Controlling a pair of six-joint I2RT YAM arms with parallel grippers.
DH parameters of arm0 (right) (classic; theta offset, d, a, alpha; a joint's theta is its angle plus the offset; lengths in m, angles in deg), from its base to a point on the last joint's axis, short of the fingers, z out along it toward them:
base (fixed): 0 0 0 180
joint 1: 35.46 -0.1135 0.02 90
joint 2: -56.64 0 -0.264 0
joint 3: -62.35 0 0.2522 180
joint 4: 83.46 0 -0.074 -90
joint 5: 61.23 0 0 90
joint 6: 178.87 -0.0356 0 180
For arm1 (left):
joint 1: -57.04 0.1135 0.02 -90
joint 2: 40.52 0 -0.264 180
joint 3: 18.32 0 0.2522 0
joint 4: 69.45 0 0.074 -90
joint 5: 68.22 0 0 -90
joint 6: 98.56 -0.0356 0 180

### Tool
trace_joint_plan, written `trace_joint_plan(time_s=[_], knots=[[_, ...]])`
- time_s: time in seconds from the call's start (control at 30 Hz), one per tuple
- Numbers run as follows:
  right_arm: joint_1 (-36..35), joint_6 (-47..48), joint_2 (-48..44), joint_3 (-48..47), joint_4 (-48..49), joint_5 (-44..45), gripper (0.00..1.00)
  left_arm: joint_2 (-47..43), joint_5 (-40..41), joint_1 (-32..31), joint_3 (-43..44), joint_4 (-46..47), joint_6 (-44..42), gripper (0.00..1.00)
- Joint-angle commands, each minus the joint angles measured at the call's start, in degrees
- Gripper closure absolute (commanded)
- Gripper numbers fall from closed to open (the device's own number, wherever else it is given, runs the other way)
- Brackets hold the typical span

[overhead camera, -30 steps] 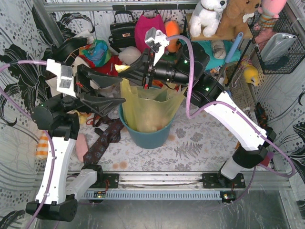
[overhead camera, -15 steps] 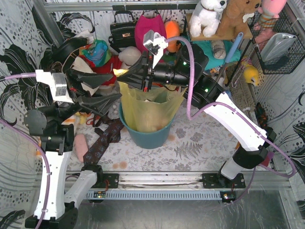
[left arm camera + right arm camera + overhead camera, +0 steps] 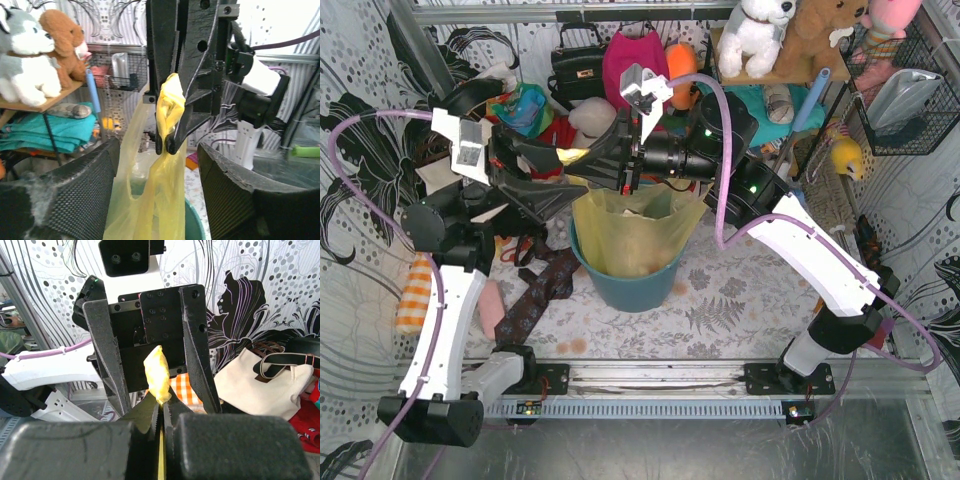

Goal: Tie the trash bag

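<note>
**Left fingers swing back in around the pinched bag corner**

Since half a second ago the left arm has swung back toward the middle. That has carried the left fingers (image 3: 560, 192) from close beside the bag to either side of its raised corner. The right arm and the bag have not shifted.

The left fingers stand open, one pad on each side of the yellow strand, and in the left wrist view they touch nothing. They are probably lined up to take the strand just below the pinch so a knot can be worked.

Between them, the right fingers (image 3: 595, 158) are closed tight on a bunched nub of the thin translucent yellow-green plastic trash bag (image 3: 635, 235). The pull draws the film into a narrow rope rather than a loose sheet.

The trash bag's body sits below and right of the pinch, mouth upward, inside the round teal plastic bin (image 3: 625, 290) on the floral-covered bench (image 3: 740, 290). The long axis of the drawn-out corner runs from the bin's rim up to the pinch. The nub points past the right fingertips toward the left arm's wrist.
</note>
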Motion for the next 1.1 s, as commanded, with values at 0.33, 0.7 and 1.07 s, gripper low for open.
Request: trace_joint_plan(time_s=[0.33,0.7,1.07], knots=[[-0.34,-1.82,0.75,-1.66,3.52,-1.52,1.00,5.28,-6.87,-7.38,-2.51,26.14,19.21,0.50],[-0.29,-1.71,1.30,-2.21,3.43,-0.75,1.00,1.29,-9.42,-8.88,-5.66,13.26,10.07,0.93],[-0.25,-1.06,0.52,-1.59,3.54,0.75,1.00,-2.18,-8.07,-8.81,-8.50,-2.27,-0.77,1.00]])
